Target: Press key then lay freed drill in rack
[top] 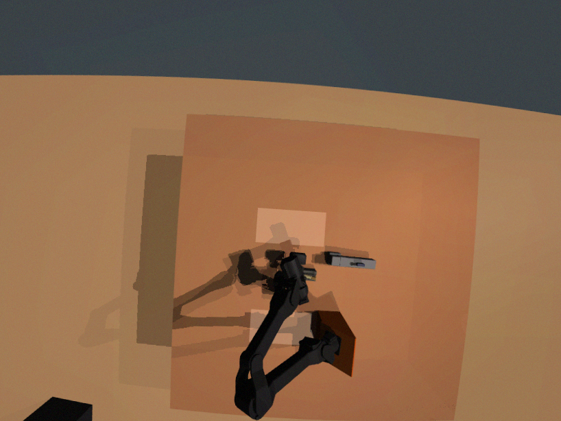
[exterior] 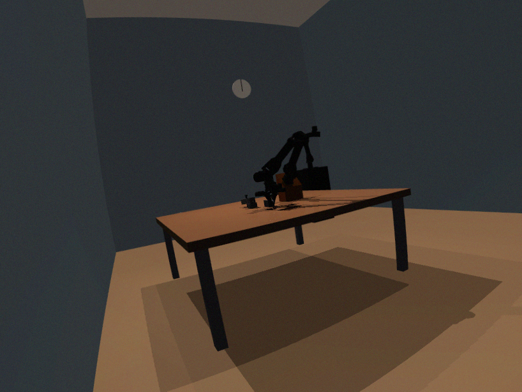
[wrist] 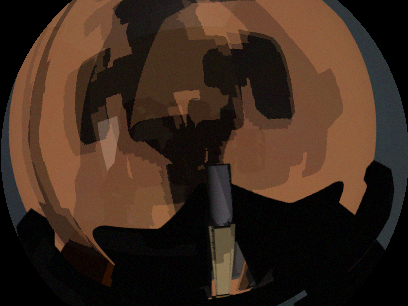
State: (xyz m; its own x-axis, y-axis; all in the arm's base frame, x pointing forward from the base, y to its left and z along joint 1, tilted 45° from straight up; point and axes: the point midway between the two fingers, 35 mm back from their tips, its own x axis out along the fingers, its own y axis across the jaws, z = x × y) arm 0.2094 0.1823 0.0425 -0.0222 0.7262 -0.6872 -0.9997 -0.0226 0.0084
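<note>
My gripper [exterior: 272,203] [wrist: 211,187] points down low over the table, shut on the drill, a dark grey cylinder [wrist: 220,197] seen between the black fingers in the wrist view. A beige strip [wrist: 223,260] lies in line with it; I cannot tell if it is drill or rack. In the top view, a small grey block [top: 311,271], apparently the rack, shows beside the gripper, partly hidden by the arm. The long grey holder [top: 340,260] [exterior: 251,203] stands to its right, with the small dark key [top: 359,264] on it. Whether the drill touches the rack is hidden.
An orange panelled block [top: 346,346] [exterior: 290,193] stands beside the arm's base. The folded arm [top: 263,344] [exterior: 280,158] reaches over the table [top: 407,181] [exterior: 210,221]. Its shadows fall left of the gripper. A black box [top: 61,410] stands beyond the table's lower left.
</note>
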